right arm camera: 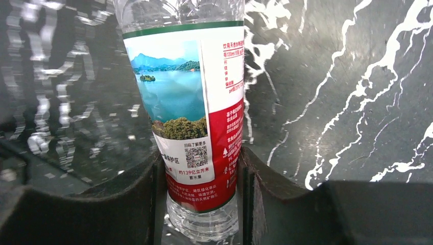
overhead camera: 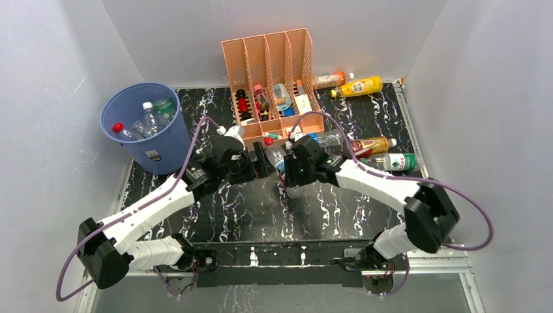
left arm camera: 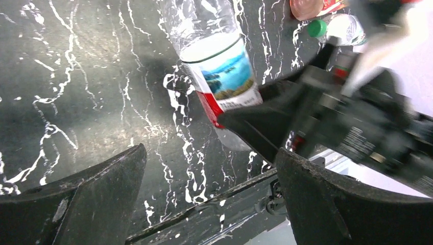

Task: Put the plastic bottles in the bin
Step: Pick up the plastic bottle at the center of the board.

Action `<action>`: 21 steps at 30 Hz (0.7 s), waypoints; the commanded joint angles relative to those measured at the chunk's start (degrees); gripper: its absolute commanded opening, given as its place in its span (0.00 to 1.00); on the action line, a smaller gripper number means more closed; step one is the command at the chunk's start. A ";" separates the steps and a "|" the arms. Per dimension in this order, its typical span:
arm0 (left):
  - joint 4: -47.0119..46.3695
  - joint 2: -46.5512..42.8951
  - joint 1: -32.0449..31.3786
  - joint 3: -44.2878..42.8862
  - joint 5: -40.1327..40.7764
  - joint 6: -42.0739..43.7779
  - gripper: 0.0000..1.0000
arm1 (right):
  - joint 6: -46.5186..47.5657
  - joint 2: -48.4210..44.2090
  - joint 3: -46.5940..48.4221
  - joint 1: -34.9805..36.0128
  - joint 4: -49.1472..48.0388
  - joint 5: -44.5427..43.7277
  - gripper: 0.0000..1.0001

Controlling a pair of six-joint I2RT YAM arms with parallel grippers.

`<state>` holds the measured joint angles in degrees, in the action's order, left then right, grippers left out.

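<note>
My right gripper is shut on a clear bottle with a red cap and a red and lake-picture label, holding it above the dark marbled table. In the right wrist view the bottle sits squeezed between both fingers near its base. My left gripper is open and empty, just left of that bottle; in the left wrist view the bottle lies ahead of the wide-open jaws. The blue bin stands at the far left with several bottles inside. More bottles lie at right: red-labelled, green-labelled, yellow, orange.
The peach slotted organizer stands at the back centre with small items in its dividers, just behind both grippers. White walls close in on the left, back and right. A metal rail runs along the near edge.
</note>
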<state>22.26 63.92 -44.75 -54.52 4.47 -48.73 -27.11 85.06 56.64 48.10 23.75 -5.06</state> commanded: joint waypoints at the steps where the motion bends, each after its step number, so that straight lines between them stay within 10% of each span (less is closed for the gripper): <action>1: -6.33 2.42 -0.07 0.10 -4.36 -2.13 0.98 | -1.52 -8.88 3.43 0.33 -5.09 6.26 0.41; 21: -19.20 -1.95 -0.12 4.05 2.59 -8.74 0.98 | -3.64 -13.07 3.22 0.85 -8.19 15.23 0.41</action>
<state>9.13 64.16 -44.75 -51.55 4.32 -55.88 -30.26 74.06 59.22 47.70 20.21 5.87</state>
